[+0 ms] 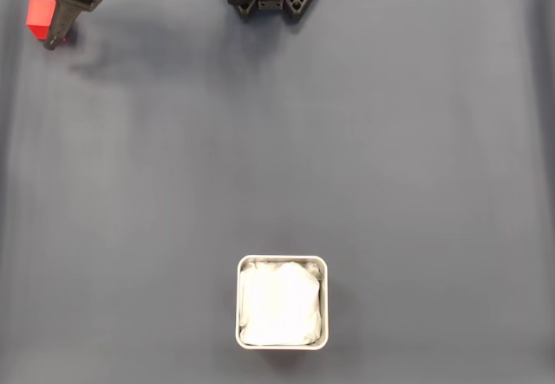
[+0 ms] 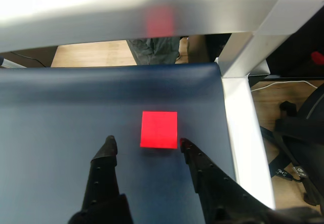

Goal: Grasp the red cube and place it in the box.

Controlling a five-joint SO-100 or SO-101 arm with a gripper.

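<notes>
In the fixed view we see the gripper (image 1: 56, 39) at the top left corner of the dark mat (image 1: 347, 141), with the red cube (image 1: 38, 18) just beside it at the mat's left edge. The box (image 1: 283, 302) sits well apart, near the bottom middle, its white lining showing and nothing red in it.

In the wrist view we find the gripper (image 2: 146, 145) spread, its two black fingers (image 2: 108, 150) apart, with the red cube (image 2: 159, 129) just ahead of the tips and nearer the right-hand one, not yet between them. A white frame rail (image 2: 243, 128) runs close on the right.

We judge that the off-centre line could let the right finger nudge the cube towards the mat's edge, or the grip could catch one corner and twist it loose
</notes>
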